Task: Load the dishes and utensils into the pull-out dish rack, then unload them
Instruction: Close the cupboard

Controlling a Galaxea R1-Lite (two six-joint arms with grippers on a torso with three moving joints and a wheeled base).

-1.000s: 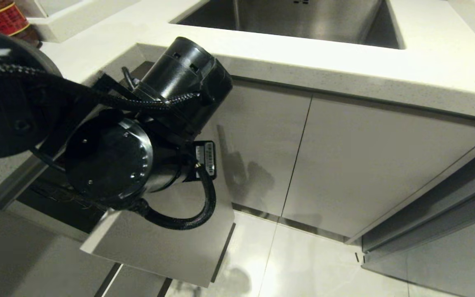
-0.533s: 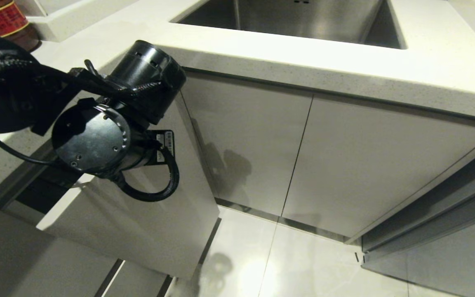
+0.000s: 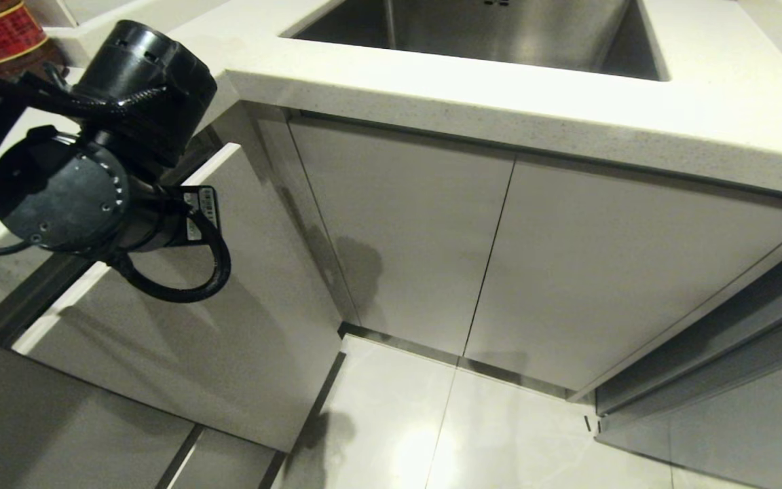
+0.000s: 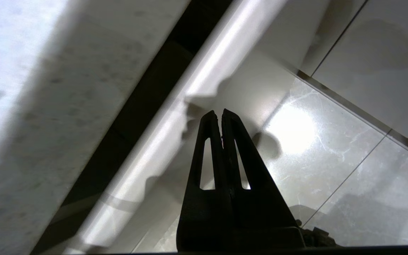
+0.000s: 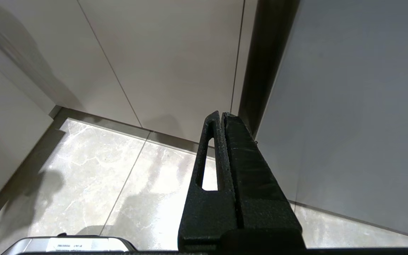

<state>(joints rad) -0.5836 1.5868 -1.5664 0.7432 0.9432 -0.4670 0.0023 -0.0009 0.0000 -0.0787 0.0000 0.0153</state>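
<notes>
Cabinetry fills the scene: a pale speckled counter (image 3: 533, 115) with a steel sink (image 3: 486, 27) set into it, flat white doors below, and glossy floor tiles (image 3: 499, 441). Under the counter's left edge, the white front panel (image 3: 180, 339) of the pull-out dish rack stands nearly flush with the cabinet, with only a dark gap showing above it in the left wrist view. No plate, bowl, chopsticks or fork can be seen anywhere, and the wire basket itself is hidden behind the panel. Judging from this, the rack is being closed or is all but closed. The next move probably calls for pressing the panel fully home, or for finding the dishes, which lie out of view. The left arm sits at the counter's left edge, above the panel. Its left pincer (image 4: 221, 114) is fully closed, tips pressed together, holding nothing; whether it touches the panel cannot be told. The right pincer (image 5: 221, 115) hangs parked over the floor, also closed and empty.
</notes>
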